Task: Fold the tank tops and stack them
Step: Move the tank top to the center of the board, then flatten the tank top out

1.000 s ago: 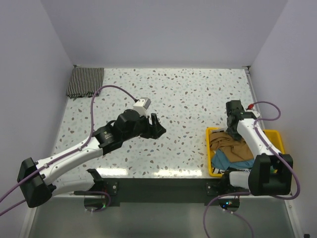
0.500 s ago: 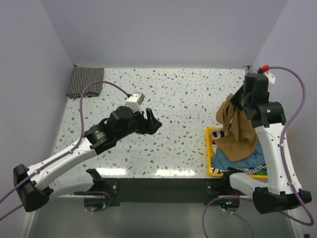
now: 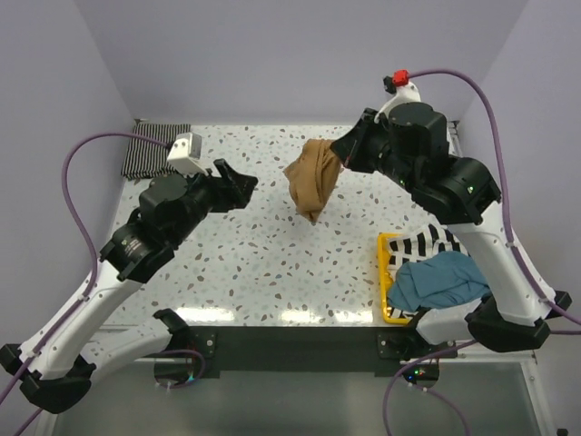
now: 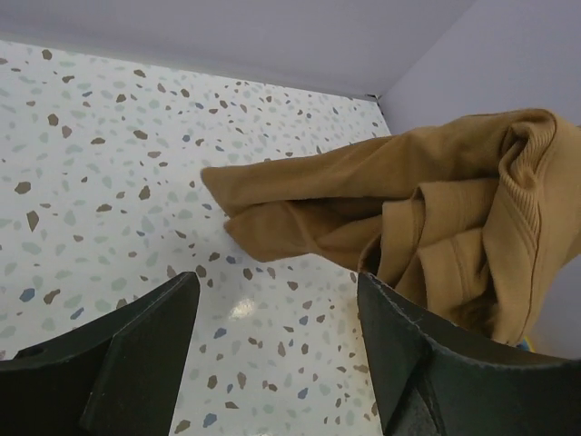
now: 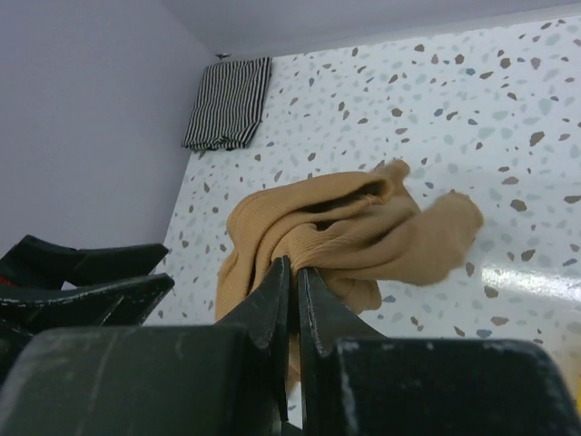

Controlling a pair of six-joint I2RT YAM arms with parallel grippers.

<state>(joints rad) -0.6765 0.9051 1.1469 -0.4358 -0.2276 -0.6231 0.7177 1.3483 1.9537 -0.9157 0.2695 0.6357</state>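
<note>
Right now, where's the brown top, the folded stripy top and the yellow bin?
tan-brown tank top (image 3: 311, 184): top view, hanging bunch's middle
folded striped tank top (image 3: 145, 162): top view, its middle
yellow bin (image 3: 383, 263): top view, left rim

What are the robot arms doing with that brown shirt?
They're folding tank tops. The right gripper is pinching the tan top and holds it up in the air over the table. The left gripper is open and points toward it, not touching. One thin-striped top lies folded in the far left corner. A teal top and a broad-striped top wait in the yellow bin.
</note>
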